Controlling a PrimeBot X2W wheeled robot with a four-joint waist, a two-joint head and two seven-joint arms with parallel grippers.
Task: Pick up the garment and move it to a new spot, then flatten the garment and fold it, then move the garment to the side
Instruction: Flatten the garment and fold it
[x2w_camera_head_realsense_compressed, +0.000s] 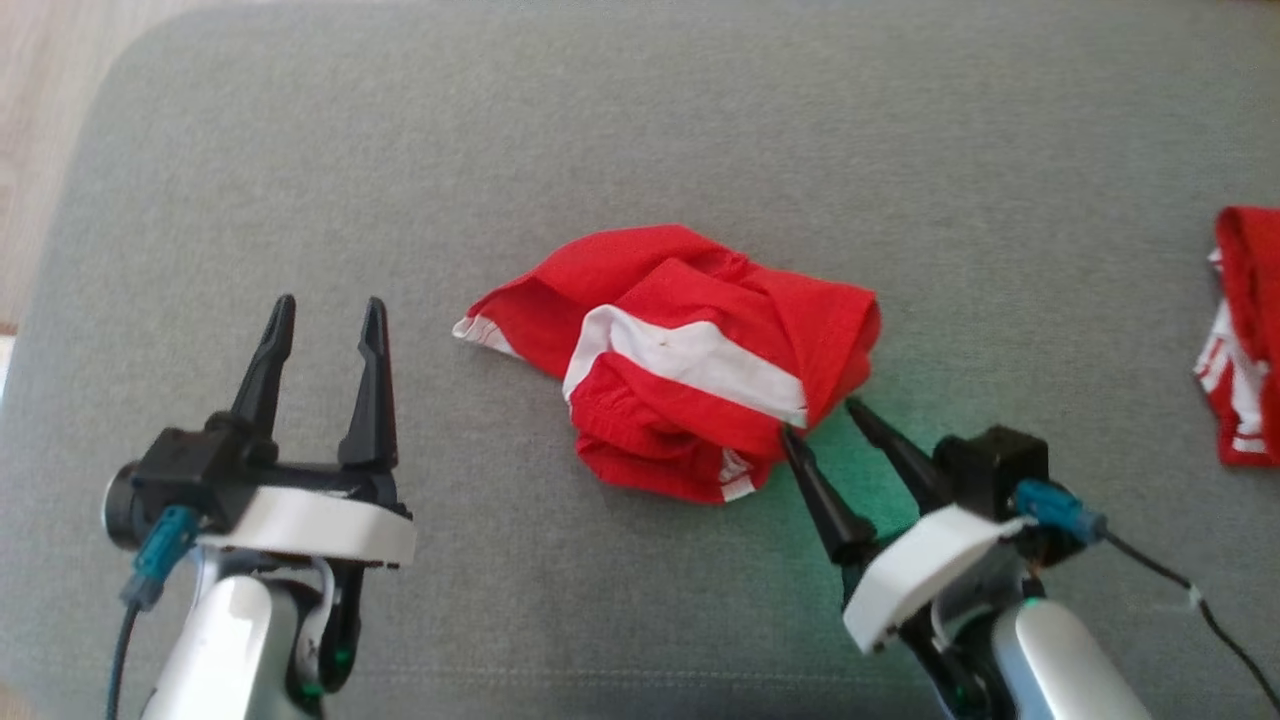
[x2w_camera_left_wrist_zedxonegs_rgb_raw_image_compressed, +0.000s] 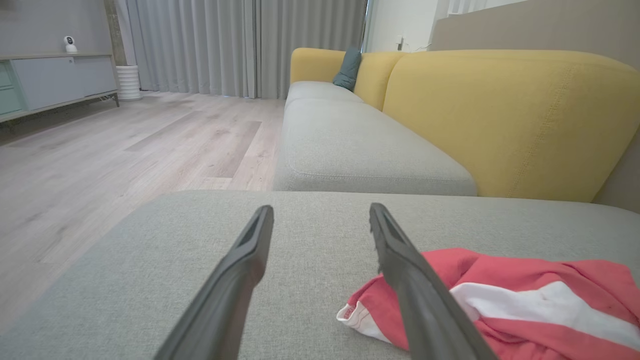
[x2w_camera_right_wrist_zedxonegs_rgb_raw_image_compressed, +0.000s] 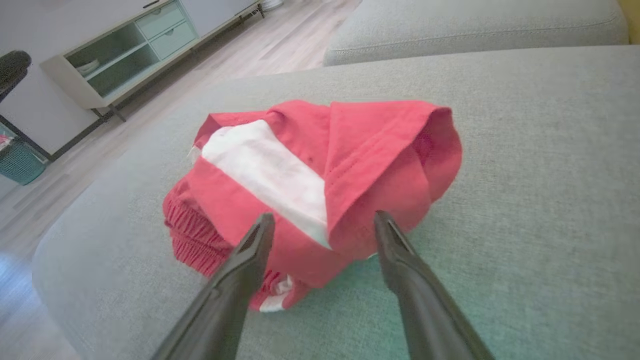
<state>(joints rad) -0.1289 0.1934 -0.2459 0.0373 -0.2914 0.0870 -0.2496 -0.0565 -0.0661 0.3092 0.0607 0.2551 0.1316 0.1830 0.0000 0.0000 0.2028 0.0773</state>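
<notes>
You are looking at a crumpled red garment (x2w_camera_head_realsense_compressed: 680, 360) with a broad white stripe, and it is lying near the middle of the grey cushion (x2w_camera_head_realsense_compressed: 600, 130). One corner with white trim is pointing out to the left. In the right wrist view a gathered waistband is showing at the garment's near left side.

Your left pincer (x2w_camera_head_realsense_compressed: 330, 302) is hovering over bare cushion at the near left, well apart from the garment. Its jaws are standing wide open and holding nothing. In the left wrist view the garment is lying to the right of its fingers.

Your right pincer (x2w_camera_head_realsense_compressed: 818, 417) is sitting at the near right, angled toward the garment. Its jaws are also spread wide, and nothing is gripped between them. Its fingertips (x2w_camera_head_realsense_compressed: 787, 436) are reaching the garment's near right edge, though you cannot tell whether they are touching the cloth. A green glow is falling on the cushion beside them.

A second red and white garment (x2w_camera_head_realsense_compressed: 1245, 330) is lying at the far right edge of the cushion, well apart from the first. A yellow sofa back (x2w_camera_left_wrist_zedxonegs_rgb_raw_image_compressed: 500, 115) and a wood floor (x2w_camera_left_wrist_zedxonegs_rgb_raw_image_compressed: 100, 150) are lying beyond the cushion.
</notes>
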